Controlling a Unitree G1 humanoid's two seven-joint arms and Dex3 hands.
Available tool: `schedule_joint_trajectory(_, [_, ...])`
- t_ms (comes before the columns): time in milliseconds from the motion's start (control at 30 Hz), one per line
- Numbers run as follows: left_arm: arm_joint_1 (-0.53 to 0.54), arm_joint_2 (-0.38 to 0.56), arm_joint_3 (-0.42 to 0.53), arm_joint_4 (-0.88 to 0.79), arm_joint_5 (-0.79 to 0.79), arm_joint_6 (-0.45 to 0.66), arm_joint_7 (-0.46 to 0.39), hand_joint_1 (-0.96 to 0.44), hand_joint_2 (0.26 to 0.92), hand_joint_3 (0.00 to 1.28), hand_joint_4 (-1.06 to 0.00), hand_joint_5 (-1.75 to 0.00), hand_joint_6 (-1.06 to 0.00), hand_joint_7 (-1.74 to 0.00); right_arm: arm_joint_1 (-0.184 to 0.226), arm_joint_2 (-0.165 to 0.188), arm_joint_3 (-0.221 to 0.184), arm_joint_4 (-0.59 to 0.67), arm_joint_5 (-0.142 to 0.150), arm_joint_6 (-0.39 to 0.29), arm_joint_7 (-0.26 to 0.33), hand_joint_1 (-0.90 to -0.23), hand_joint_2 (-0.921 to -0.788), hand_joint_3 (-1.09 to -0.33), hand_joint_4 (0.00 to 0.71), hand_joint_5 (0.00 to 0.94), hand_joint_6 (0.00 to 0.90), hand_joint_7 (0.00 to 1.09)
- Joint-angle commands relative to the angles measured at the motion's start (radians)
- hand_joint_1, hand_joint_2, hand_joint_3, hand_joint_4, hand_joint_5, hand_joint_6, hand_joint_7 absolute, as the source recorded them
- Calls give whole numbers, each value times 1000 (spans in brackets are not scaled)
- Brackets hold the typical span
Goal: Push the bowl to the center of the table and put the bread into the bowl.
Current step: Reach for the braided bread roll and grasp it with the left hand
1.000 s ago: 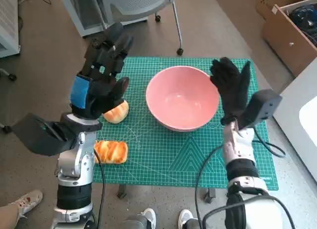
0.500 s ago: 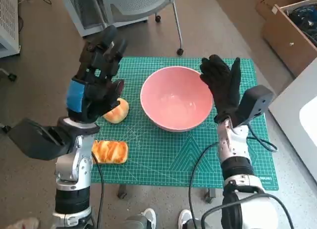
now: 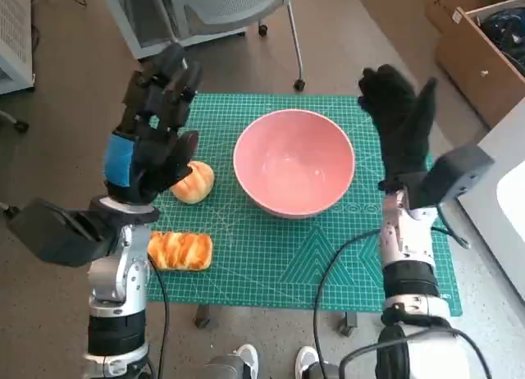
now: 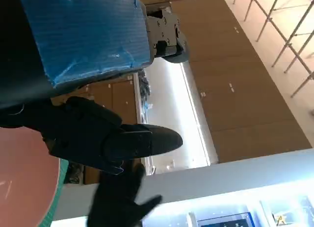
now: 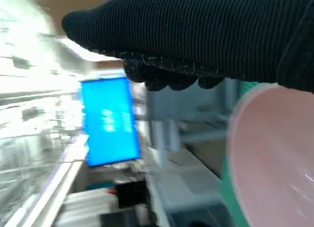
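Observation:
A pink bowl [image 3: 294, 161] stands empty near the middle of the green cutting mat [image 3: 271, 256]. Its rim also shows in the left wrist view [image 4: 24, 187] and the right wrist view [image 5: 274, 158]. A round bread roll [image 3: 194, 183] lies left of the bowl, and a flat glazed bread [image 3: 180, 250] lies nearer the front left edge. My left hand [image 3: 152, 133] hovers raised above the round roll, fingers spread, holding nothing. My right hand [image 3: 399, 125] is held upright and open to the right of the bowl, a gap apart from its rim.
An office chair's base [image 3: 238, 18] stands beyond the table's far edge. A cardboard box [image 3: 484, 43] sits at the far right and a white surface [image 3: 504, 190] at the right edge. Shoes [image 3: 246, 364] show below the front edge.
My right hand has risen. The bowl has stayed where the push left it. My left hand drifted slightly left.

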Motion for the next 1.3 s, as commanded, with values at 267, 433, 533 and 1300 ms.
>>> schedule_joint_trajectory(267, [60,177,64,-101,24,7,-81,-567,898,326,1,-311,1,-543,171,2,51,-386,-3,9,1,-554,-921,-721,266,6,137,437])
schedule_joint_trajectory(433, [88,332,90,-143,124,-10,-138,-550,884,278,-7,-314,1,-563,216,-2,73,-523,-11,64,-20,-558,-921,-708,276,9,138,450])
schedule_joint_trajectory(533, [113,427,89,-182,219,-11,-163,-545,873,260,-17,-326,1,-582,223,-6,80,-560,-11,86,-26,-569,-921,-689,284,11,134,458])
schedule_joint_trajectory(1300, [334,658,42,-336,361,15,-369,-486,881,24,-207,-78,-100,-544,154,10,93,-462,13,94,-23,-585,-921,-628,312,14,143,486])
